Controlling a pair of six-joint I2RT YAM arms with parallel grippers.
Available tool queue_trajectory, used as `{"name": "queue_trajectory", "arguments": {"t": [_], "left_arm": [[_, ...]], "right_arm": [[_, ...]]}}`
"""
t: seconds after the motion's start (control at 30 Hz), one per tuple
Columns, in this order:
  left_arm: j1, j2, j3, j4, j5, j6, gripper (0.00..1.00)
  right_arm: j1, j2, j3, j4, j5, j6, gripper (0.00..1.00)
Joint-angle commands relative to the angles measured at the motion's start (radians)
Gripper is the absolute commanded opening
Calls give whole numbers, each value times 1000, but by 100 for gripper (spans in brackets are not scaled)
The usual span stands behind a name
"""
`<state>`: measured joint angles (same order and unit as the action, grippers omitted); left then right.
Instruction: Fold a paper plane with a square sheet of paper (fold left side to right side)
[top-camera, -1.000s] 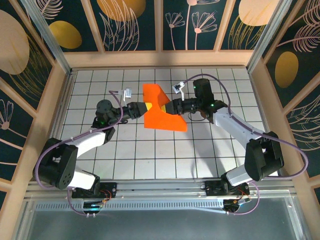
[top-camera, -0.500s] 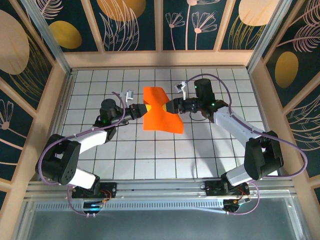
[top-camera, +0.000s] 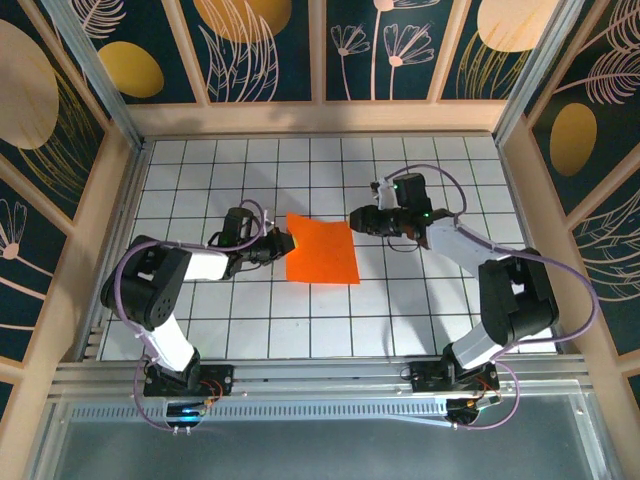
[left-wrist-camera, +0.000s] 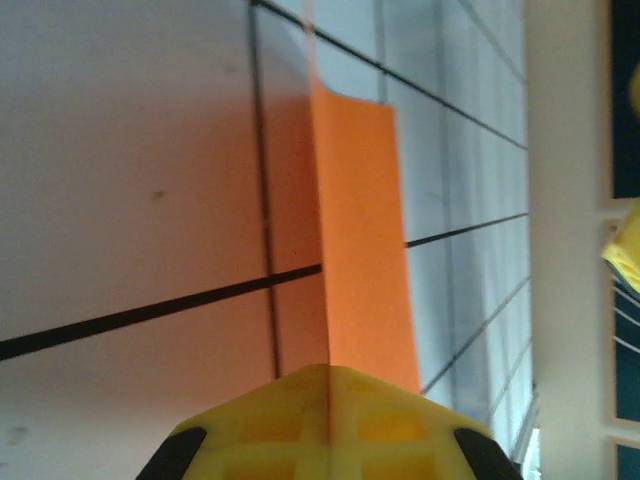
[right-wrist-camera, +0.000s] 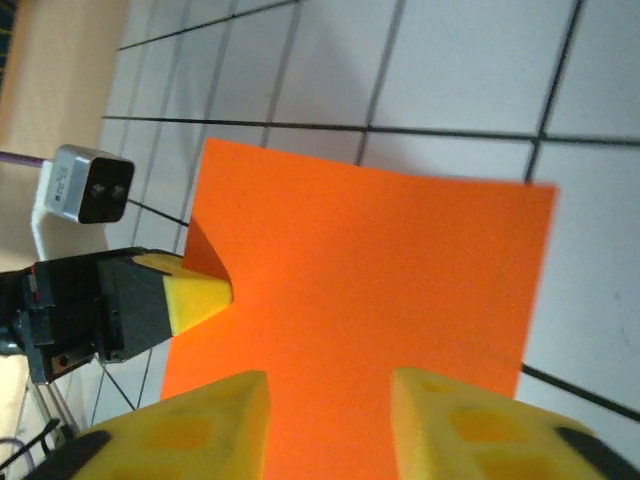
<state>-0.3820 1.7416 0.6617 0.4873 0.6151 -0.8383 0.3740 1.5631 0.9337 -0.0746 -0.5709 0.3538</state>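
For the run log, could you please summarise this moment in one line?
square sheet of paper: unfolded | left gripper: shut on its left edge | right gripper: open

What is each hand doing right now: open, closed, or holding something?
Left hand: closed, pinching the edge of the orange square sheet of paper.
Right hand: open, holding nothing.

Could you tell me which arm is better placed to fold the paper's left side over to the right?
The left. The left gripper is shut on the left edge of the paper, so it could likely carry that edge across. The right gripper stands open by the right edge.
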Motion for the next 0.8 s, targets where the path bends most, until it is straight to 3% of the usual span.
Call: {"name": "queue_trajectory", "arguments": {"t": [0.0,0.2,0.5,0.77], "left_arm": [[-5,26,51,-119,-48,71,0],[-5,41,83,-183,-62,112,0],[-6,40,92,-191,-53,114,6],[-21,6,114,-183,4,107,29]], "right_arm": [[13,46,-4,42,57,18,26],[37,173,28,18,73,8,3],[62,275,47,-25,144,-3,1],[63,308,37,-67,195,-46,1]]}}
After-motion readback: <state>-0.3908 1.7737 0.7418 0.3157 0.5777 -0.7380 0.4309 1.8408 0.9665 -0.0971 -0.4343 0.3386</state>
